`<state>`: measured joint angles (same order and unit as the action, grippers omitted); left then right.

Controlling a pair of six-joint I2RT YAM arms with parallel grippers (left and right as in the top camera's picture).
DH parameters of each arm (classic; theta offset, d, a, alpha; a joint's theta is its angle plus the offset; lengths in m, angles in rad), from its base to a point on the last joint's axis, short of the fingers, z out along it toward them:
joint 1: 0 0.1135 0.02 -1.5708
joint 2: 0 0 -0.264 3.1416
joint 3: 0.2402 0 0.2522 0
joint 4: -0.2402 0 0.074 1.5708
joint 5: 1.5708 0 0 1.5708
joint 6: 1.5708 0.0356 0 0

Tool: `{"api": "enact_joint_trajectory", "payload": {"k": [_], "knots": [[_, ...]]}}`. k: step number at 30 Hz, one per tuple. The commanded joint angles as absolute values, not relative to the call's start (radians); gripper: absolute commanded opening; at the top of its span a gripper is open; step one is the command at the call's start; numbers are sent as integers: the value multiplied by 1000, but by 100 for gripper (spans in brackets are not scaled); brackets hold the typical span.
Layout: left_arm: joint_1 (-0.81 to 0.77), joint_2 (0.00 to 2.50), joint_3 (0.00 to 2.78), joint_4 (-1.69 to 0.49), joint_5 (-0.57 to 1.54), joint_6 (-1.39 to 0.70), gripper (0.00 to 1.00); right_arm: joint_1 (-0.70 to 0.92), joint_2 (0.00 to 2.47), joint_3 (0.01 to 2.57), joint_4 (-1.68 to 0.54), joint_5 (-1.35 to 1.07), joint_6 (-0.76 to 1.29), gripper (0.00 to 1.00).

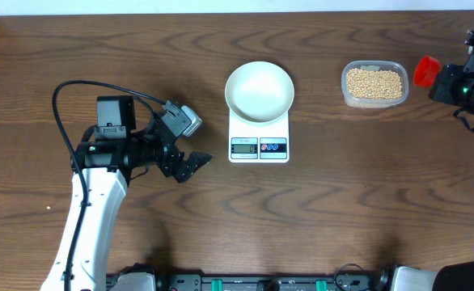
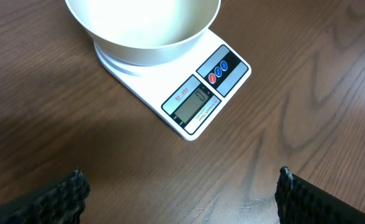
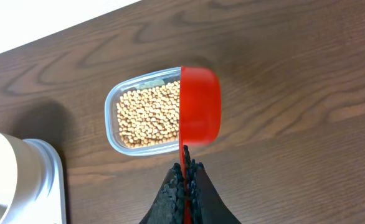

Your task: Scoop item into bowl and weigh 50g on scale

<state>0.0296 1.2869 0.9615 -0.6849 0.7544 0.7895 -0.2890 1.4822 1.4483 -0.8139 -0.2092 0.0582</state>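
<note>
- The scale is a flat white rectangle near the middle of the table, with a grey display and coloured round buttons along its front edge. The display reads 0.
- The bowl is round and plain white. It stands on the scale's platform, its rim overhanging the back edge, and its inside shows only white.
- The beans are small, round and beige-tan. They fill a clear rounded-rectangular plastic tub well to the right of the scale.
- A red scoop hangs at the tub's right end, its cup just beside the rim. Whether it touches the tub cannot be told.
- The left gripper is spread wide with nothing between its fingers. It sits over bare wood left of the scale's front edge, pointing towards the scale.
- The right gripper is pinched tight on the scoop's thin red handle.
- The table is dark brown wood with bold grain. A pale strip runs beyond its far edge.
</note>
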Motion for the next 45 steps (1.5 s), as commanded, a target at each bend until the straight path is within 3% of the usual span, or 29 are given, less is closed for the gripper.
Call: {"api": "enact_joint_trajectory", "payload": {"k": [1, 21, 30, 45], "knots": [[27, 1285, 960, -691, 771, 789, 98, -294, 1491, 1472, -812, -216, 43, 1], [27, 1285, 960, -691, 770, 789, 98, -208, 1583, 1476, -744, -213, -12, 1], [27, 1285, 960, -691, 770, 789, 98, -114, 1610, 1475, -741, -4, -52, 1], [27, 1285, 960, -691, 770, 789, 98, -90, 1703, 1475, -768, 41, -57, 1]]}}
